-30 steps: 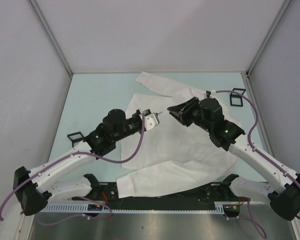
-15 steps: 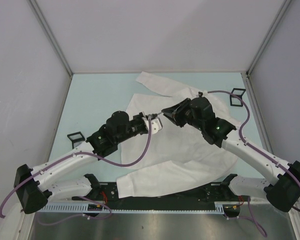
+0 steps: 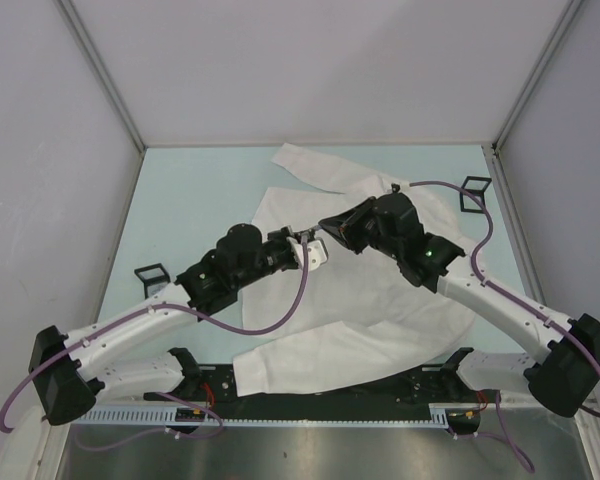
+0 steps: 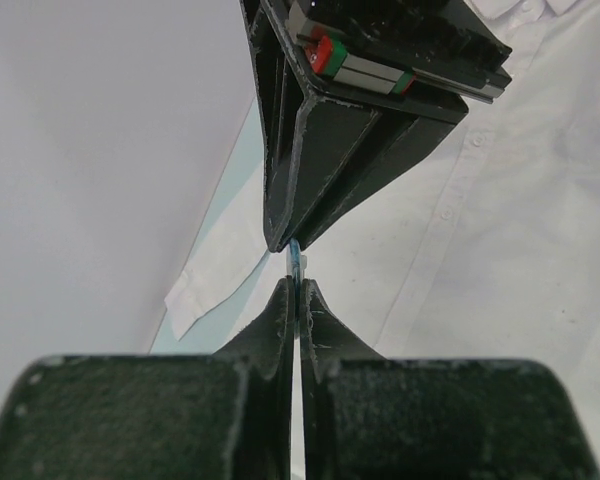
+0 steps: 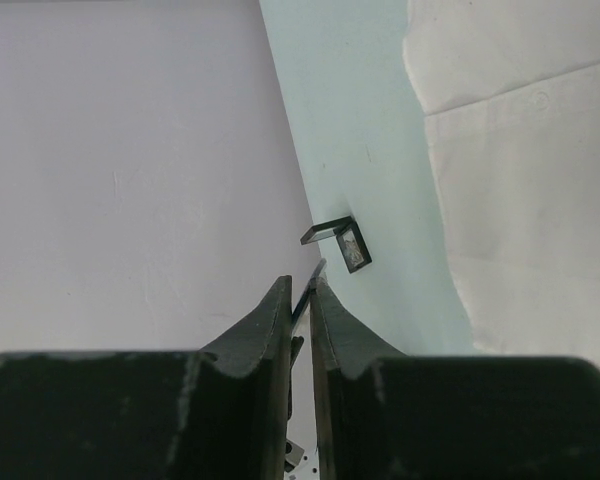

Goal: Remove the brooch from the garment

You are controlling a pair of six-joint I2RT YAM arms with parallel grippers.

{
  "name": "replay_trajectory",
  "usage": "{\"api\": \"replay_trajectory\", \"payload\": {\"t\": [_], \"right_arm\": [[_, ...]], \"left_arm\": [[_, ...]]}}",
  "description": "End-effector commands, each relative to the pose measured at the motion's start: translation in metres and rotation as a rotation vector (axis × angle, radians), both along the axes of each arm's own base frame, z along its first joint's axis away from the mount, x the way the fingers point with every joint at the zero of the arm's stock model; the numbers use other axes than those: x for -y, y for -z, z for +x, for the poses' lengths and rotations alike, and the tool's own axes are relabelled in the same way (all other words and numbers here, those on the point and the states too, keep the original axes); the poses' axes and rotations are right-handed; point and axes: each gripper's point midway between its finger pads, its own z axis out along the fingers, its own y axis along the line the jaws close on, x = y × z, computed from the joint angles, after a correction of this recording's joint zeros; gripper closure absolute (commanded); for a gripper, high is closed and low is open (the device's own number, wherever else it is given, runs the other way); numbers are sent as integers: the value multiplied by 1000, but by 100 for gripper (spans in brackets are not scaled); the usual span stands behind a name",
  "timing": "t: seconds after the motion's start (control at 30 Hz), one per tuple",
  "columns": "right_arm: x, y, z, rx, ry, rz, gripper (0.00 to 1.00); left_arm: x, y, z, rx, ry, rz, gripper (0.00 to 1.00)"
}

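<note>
Right gripper [image 3: 323,223] now narrower; tip-to-tip with left gripper [image 3: 305,239]

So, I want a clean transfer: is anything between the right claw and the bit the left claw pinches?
Nothing visible. The tips of the right claw sit right at the bluish piece sticking out of the shut left claw, above the shirt.

Garment [image 3: 360,300] spread on table [image 3: 190,190], left fingers [image 4: 276,325] tip-to-tip with right fingers [image 5: 268,325] above it

Pale green tbl [image 3: 190,190]: white shirt [image 3: 380,300] spread; blk frame L [image 3: 151,272], blk frame R [image 3: 475,193].
</note>
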Motion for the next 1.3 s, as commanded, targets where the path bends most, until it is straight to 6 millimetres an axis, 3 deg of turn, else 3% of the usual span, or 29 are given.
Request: {"api": "replay_trajectory", "payload": {"t": [0.0, 0.53, 0.83, 0.93, 1.07, 1.17, 1.23, 1.27], "right_arm": [[-14, -29, 0, 40, -23, 73, 84], [-23, -26, -7, 13, -65, 93, 77], [-18, -23, -5, 25, -39, 62, 100], [-12, -18, -4, 27, -25, 27, 100], [9, -9, 3, 54, 5, -64, 100], [50, 10, 27, 76, 80, -162, 100], [79, 35, 38, 57, 116, -223, 100], [117, 42, 57, 54, 196, -256, 100]], "left_arm": [[6, -6, -2, 55, 17, 16, 100], [3, 0, 1, 106, -33, 88, 99], [7, 6, -4, 98, -19, 103, 100], [6, 3, -4, 77, -36, 81, 100], [-5, -16, -9, 10, -84, -38, 54], [-20, -39, -9, -47, -122, -173, 36], [-27, -52, -7, -94, -117, -251, 32], [-28, -58, -11, -157, -106, -324, 29]]}}
